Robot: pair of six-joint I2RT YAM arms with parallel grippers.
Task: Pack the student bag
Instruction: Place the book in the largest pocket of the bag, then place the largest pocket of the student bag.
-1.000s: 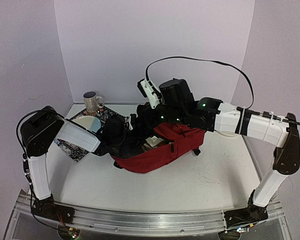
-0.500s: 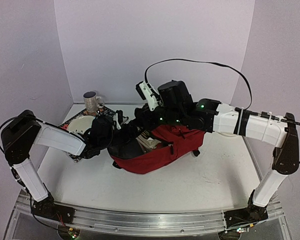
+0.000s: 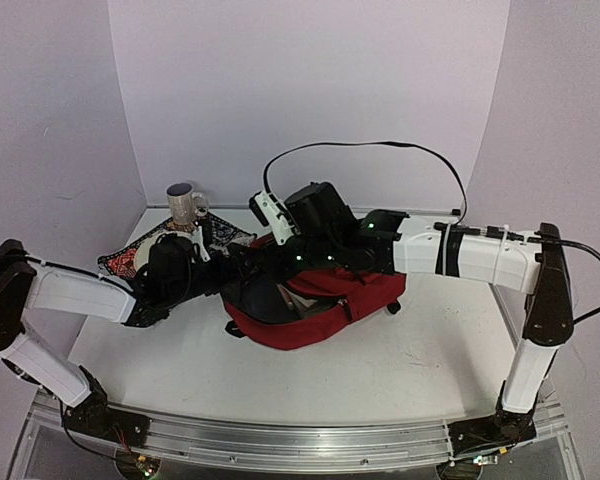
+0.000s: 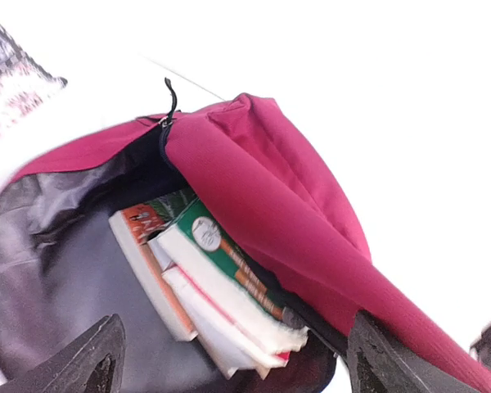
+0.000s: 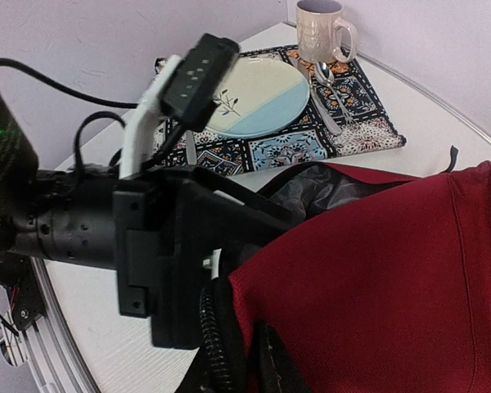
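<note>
Gaping left pincer, student bag just ahead

The books inside the student bag carry cover print, but none is legible.

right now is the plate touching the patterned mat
Touching. The right wrist view shows the plate lying flat on the patterned mat, with mat showing around its rim.
</note>
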